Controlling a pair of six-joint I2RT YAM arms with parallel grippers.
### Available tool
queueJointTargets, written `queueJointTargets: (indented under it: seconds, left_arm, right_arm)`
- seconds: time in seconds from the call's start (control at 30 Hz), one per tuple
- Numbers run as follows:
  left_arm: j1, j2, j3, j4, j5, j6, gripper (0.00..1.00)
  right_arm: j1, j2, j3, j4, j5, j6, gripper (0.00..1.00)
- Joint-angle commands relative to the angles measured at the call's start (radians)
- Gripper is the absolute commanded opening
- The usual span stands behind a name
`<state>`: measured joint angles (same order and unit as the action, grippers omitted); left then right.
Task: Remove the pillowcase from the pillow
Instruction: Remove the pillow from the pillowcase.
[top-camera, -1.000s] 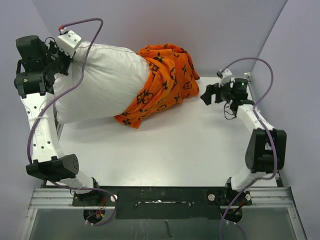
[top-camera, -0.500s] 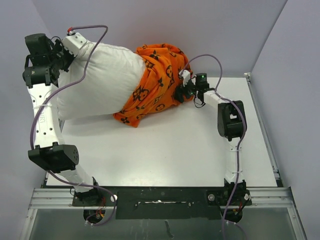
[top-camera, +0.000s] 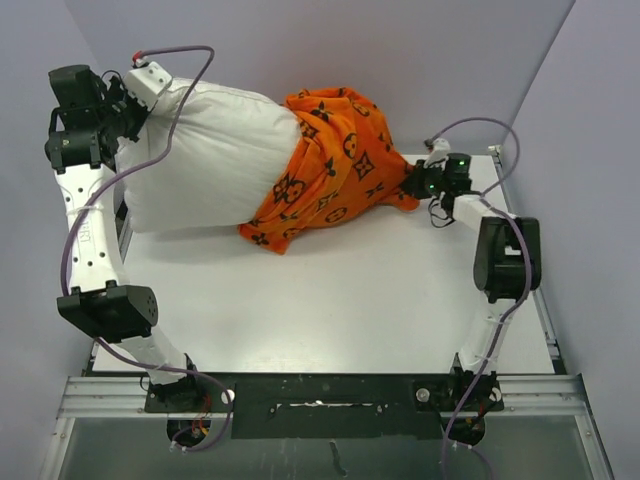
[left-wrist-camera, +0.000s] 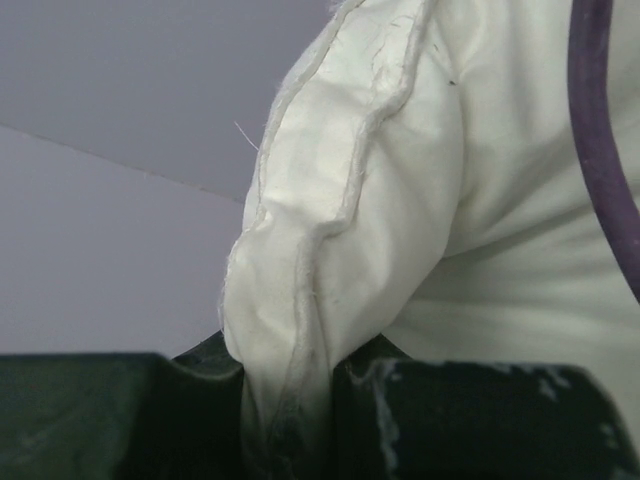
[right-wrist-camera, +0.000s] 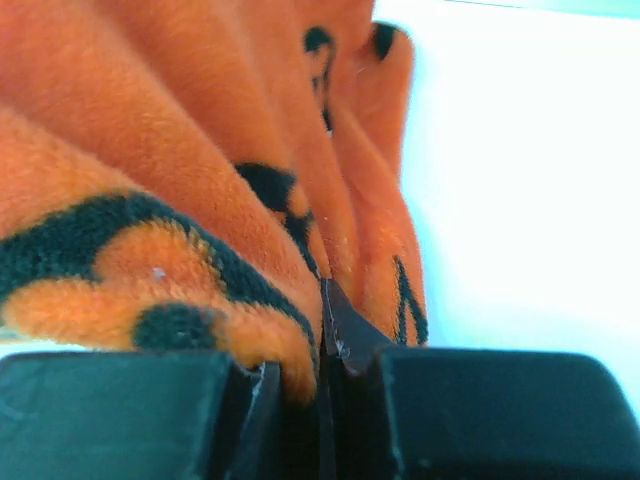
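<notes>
Top external: pillow (top-camera: 205, 150) long axis left-right on far desk (top-camera: 330, 300). Pillowcase (top-camera: 335, 165) bunched over its right end. Left gripper (top-camera: 122, 118) pinches pillow's left corner seam. Right gripper (top-camera: 415, 183) pressed together on pillowcase's right tip. Likely pull: rightward, along axis.

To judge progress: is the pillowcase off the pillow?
Partly on: the pillowcase covers only the right end of the pillow; the rest is bare.

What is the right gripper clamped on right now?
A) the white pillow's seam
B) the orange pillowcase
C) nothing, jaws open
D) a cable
B: in its wrist view the right gripper pinches a fold of the pillowcase between shut jaws.
</notes>
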<state>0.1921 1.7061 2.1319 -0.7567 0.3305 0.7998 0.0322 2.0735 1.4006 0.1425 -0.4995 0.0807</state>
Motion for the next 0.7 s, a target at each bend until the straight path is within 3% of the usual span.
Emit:
queueJointTargets:
  seconds: [0.0,0.13,0.27,0.5,0.67]
  left_arm:
    - [0.076,-0.027,0.208,0.169,0.014,-0.049,0.0]
    - [0.137,-0.021,0.329,0.137,0.055,-0.107,0.0]
    - [0.159,-0.066,0.305,0.144,0.07,-0.094,0.0]
    - [0.257,-0.137,0.052,0.262,0.073,0.048,0.0]
    - [0.343,-0.152,-0.189,0.392,0.054,0.174,0.0]
  right_arm:
    - [-0.195,-0.278,-0.11,0.062,0.216,0.35,0.0]
    - [-0.295,-0.515,-0.192,-0.056,0.38,0.382,0.0]
    - [-0.375,-0.672,-0.209,-0.186,0.433,0.401,0.0]
    - [-0.389,-0.803,-0.265,-0.311,0.625,0.381,0.0]
    - [-0.449,-0.799,-0.341,-0.318,0.611,0.476,0.0]
